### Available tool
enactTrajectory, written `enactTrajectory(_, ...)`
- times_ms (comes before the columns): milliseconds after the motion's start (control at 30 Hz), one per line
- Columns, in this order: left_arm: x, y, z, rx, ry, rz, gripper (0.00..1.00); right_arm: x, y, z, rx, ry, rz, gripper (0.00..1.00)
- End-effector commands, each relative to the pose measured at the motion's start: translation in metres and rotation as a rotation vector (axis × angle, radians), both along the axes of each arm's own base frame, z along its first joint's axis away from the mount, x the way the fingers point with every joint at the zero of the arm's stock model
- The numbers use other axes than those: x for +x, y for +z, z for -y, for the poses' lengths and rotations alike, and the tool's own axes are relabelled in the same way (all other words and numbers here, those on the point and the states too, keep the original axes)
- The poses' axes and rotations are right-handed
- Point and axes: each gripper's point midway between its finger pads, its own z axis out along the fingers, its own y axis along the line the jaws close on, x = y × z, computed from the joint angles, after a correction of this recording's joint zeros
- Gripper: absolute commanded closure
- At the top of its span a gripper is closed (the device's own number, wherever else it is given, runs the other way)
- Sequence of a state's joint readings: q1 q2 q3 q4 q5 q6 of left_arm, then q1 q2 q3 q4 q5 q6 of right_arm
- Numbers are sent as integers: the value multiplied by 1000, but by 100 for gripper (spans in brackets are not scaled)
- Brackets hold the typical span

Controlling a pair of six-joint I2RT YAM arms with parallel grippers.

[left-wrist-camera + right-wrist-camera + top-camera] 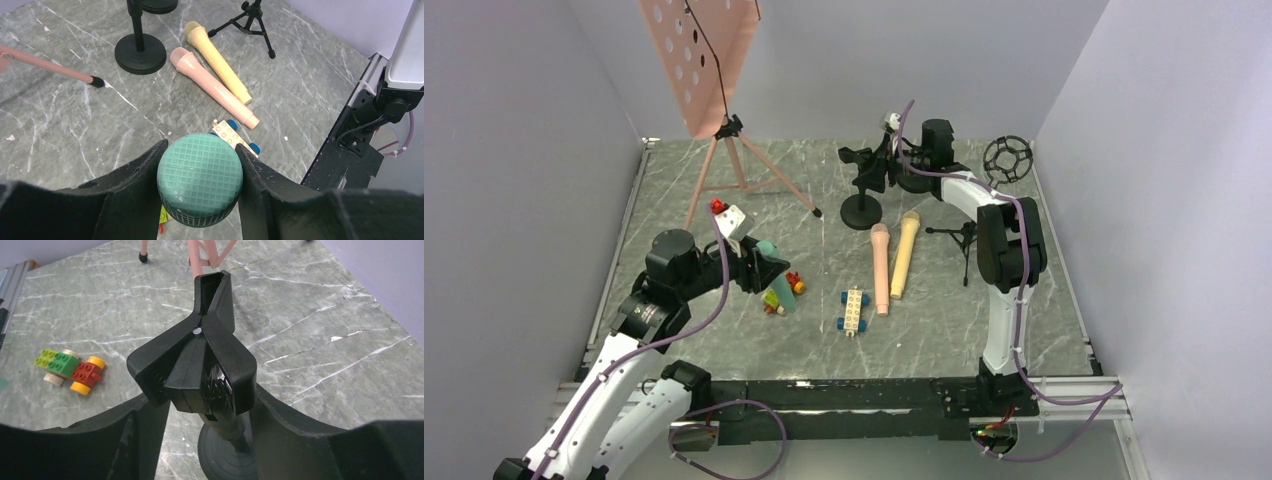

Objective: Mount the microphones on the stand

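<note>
- Three microphones share a grey marbled worktop [1034,320] with pale walls around it.
- The mint green microphone [200,182] is clamped in the left claw [200,150]. In the left wrist view its gridded round head fills the gap between the two black fingers.
- From above, that claw sits over the left-centre of the worktop, holding the microphone at a tilt. A green-and-red toy-brick car [774,298] lies just beneath it.
- The salmon pink microphone [880,268] and the pale tan-yellow microphone [904,252] lie close side by side near the middle. Their heads point toward the back wall.
- The stand [862,205] is black with a round base. It is upright just behind those two heads.
- A black spring clip [200,365] tops the stand.
- The right claw [202,400] reaches to the back and is closing on this clip, one finger on each side of its wide rear end.
- A white-and-blue toy-brick car [852,311] lies beside the pink microphone's handle end.
- A pink music stand [699,60] on tripod legs rises at the back left.
- A small black tripod [964,240] stands right of the yellow microphone.
- A black ring mount [1007,158] sits at the back right.
</note>
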State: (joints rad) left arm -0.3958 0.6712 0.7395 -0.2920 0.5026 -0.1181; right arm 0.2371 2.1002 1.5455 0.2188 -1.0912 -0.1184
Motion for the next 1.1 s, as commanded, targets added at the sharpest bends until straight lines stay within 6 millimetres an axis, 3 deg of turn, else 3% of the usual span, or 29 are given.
enactTrajectory(0, -2, 28, 3, -49, -22, 66, 97, 5, 21, -3, 35, 37, 78, 43)
enactTrajectory(267, -2, 28, 4, -57, -23, 64, 97, 5, 22, -4, 44, 54, 81, 76)
enactTrajectory(367, -3, 30, 4, -55, -26, 68, 97, 4, 26, -4, 45, 57, 83, 99)
enactTrajectory(467, -4, 32, 4, -51, -28, 74, 97, -3, 34, -5, 57, 83, 79, 100)
enactTrajectory(600, -4, 31, 3, -44, -26, 78, 97, -30, 62, -10, 125, 186, 80, 100)
enactTrajectory(700, -4, 31, 2, -39, -26, 78, 97, -61, 86, -12, 204, 274, 111, 100)
enactTrajectory(800, -5, 30, 1, -36, -24, 79, 97, -105, 105, -10, 281, 386, 191, 100)
enactTrajectory(867, -5, 31, 1, -34, -24, 81, 97, -114, 96, -18, 260, 435, 62, 100)
enactTrajectory(967, -6, 32, 0, -28, -23, 82, 97, -144, 87, -26, 228, 499, 144, 100)
enactTrajectory(1067, -7, 32, -1, -24, -18, 85, 97, -156, 85, -30, 232, 510, 96, 100)
